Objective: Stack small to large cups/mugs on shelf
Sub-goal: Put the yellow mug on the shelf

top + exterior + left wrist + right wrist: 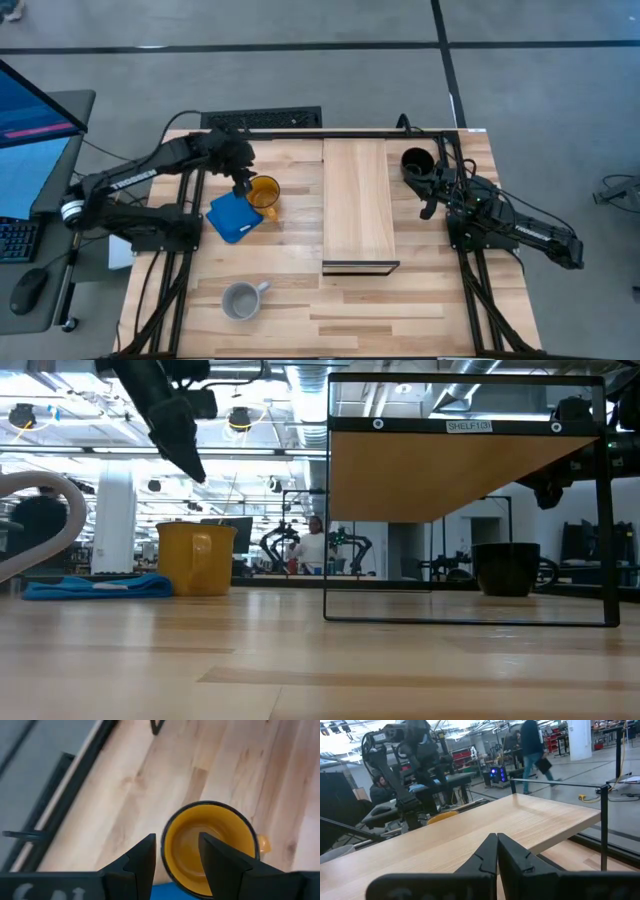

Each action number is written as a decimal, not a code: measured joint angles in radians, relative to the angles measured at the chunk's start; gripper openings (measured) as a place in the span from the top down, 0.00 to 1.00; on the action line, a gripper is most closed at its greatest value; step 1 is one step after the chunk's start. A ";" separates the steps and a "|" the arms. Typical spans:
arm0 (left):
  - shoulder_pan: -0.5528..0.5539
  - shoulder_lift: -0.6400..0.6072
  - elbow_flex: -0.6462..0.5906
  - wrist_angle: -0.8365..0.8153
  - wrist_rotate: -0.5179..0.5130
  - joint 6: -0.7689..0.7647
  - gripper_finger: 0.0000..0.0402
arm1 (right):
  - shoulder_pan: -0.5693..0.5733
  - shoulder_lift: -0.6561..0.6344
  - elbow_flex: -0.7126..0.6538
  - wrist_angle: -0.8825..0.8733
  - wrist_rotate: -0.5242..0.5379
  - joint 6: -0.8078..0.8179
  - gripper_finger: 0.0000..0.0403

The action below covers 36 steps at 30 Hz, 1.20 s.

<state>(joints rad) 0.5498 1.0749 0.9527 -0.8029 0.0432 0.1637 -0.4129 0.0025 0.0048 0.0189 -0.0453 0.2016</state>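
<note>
High view: my left hand (pixel 243 184) sits upper left of centre, over the rim of the yellow mug (pixel 264 192), which stands on the counter (pixel 300 310) just beside a flat blue object (pixel 232 218). The grey mug (pixel 241 299) stands apart at lower left. The black mug (pixel 417 163) stands at upper right, beside the shelf (pixel 357 200), which runs down the middle and carries nothing. My right hand (pixel 429 203) waits near the black mug.

Low view: the yellow mug (pixel 197 558) rests at left with my left arm descending above it; I cannot see the fingertips here. The black mug (pixel 506 568) shows at right, beyond the shelf frame.

Left wrist view: my left hand (pixel 177 852) is narrowly parted, its two fingers (pixel 142 857) still in the air above the rim of the yellow mug (pixel 210 845). They do not press the wall yet.

Right wrist view: my right hand (pixel 497 851) has its fingers together, holding nothing, looking across the shelf (pixel 470 832) toward the left arm.

Risks, in my judgement: a pinch on one thin wall is off-centre, so the mug may swing or slip on lifting. The blue object lies close enough to be dragged. The shelf is raised, so a low carry could strike its edge. The mugs look similar in size, so the stacking order could easily be misjudged.
</note>
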 joint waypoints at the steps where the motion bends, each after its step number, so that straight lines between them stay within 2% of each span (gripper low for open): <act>1: 0.011 0.013 0.000 -0.001 0.015 0.001 0.65 | 0.000 0.000 0.000 0.000 0.000 0.000 0.92; 8: 0.066 0.106 0.000 -0.003 0.033 0.067 0.65 | 0.000 0.000 0.000 0.000 0.002 -0.001 0.92; 13: 0.084 0.179 0.000 -0.003 0.086 0.064 0.65 | 0.000 0.000 0.000 0.000 0.001 0.000 0.92; 20: 0.084 0.252 0.000 -0.022 0.090 0.063 0.65 | 0.000 0.000 0.000 0.000 0.001 0.000 0.92; 25: 0.084 0.254 0.000 -0.019 0.050 0.058 0.65 | 0.000 0.000 0.000 0.000 0.001 0.000 0.92; 30: 0.083 0.254 0.000 -0.019 -0.056 -0.007 0.65 | 0.000 0.000 0.000 0.000 0.001 0.000 0.92; 36: 0.058 0.254 0.037 -0.100 -0.025 -0.061 0.65 | 0.000 0.000 0.000 0.000 0.001 0.000 0.92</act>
<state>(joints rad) 0.6080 1.3285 0.9898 -0.9033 0.0178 0.1030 -0.4129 0.0025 0.0047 0.0186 -0.0441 0.2011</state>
